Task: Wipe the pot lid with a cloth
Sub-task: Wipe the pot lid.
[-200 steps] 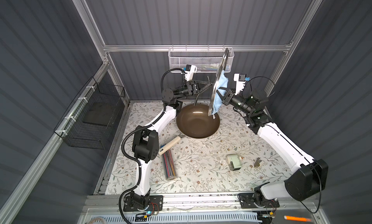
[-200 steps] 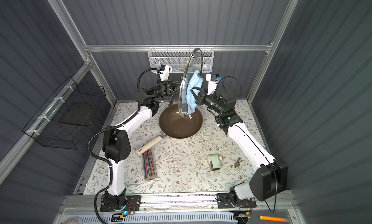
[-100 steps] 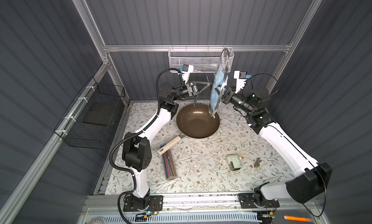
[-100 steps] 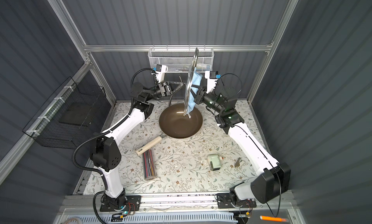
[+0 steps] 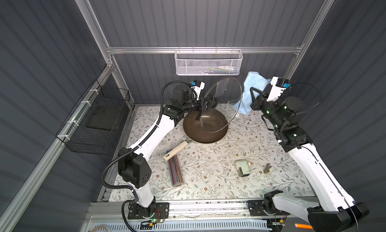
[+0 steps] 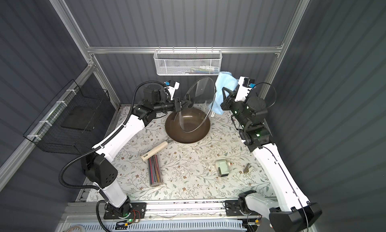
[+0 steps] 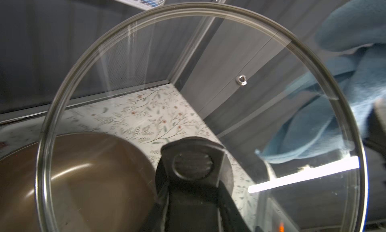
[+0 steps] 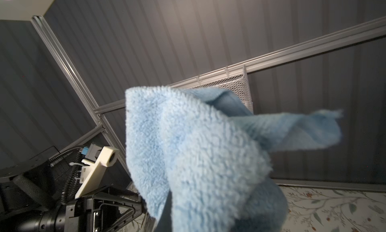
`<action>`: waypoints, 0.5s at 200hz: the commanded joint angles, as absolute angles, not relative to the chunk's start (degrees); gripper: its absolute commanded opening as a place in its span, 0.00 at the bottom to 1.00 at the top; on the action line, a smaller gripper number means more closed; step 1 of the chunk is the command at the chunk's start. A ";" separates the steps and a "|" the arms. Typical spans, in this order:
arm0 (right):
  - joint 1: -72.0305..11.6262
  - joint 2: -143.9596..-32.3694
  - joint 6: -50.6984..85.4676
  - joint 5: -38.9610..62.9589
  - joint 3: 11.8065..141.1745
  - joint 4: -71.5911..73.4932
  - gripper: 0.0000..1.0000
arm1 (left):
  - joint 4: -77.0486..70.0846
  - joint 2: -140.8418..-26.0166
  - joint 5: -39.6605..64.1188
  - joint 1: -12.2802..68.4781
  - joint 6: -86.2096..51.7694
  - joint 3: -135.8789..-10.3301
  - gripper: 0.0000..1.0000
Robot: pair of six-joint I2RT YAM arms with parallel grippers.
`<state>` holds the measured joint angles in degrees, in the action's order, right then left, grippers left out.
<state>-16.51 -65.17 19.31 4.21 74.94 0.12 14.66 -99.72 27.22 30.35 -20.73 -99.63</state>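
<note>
The large round clear glass pot lid (image 5: 224, 104), metal-rimmed, stands tilted on edge in the air above the dark brown pan (image 5: 205, 129), which sits on the floral-patterned desk (image 5: 208, 165) between dark grey ribbed walls (image 5: 208, 18). The left wrist view most clearly shows the lid's small metal-ringed hole (image 7: 241, 81); the right wrist view shows terry pile close up. The left tool (image 5: 210, 102) is clenched on the lid's black centre handle (image 7: 194, 164). The soft light blue terry cloth (image 5: 251, 82), gripped in the clenched right tool (image 5: 252, 91), hangs just beside the lid's rim; contact cannot be told.
</note>
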 commanded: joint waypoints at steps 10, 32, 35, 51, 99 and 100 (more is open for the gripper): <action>-16.52 -64.49 13.39 2.75 80.04 -11.55 0.01 | 22.07 -95.98 11.63 33.20 -6.40 -101.23 0.00; -16.52 -67.37 11.68 7.23 84.98 -20.82 0.01 | 24.39 -96.10 4.56 36.60 -1.17 -100.79 0.00; -16.48 -67.99 11.59 8.24 85.52 -21.73 0.01 | 24.82 -96.21 3.69 37.06 -0.64 -100.88 0.00; -17.04 -70.95 11.32 12.45 87.49 -26.52 0.01 | 26.14 -96.82 0.84 39.01 1.45 -100.87 0.00; -18.27 -82.34 8.98 15.78 93.85 -33.26 0.02 | 24.20 -95.68 -3.07 43.32 4.89 -97.78 0.00; -18.27 -82.61 8.97 15.85 94.17 -33.37 0.02 | 24.19 -95.65 -3.16 43.37 4.90 -97.71 0.00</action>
<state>-18.04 -77.14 11.29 12.60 90.78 -26.39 31.86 -99.61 0.32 42.13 0.89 -97.25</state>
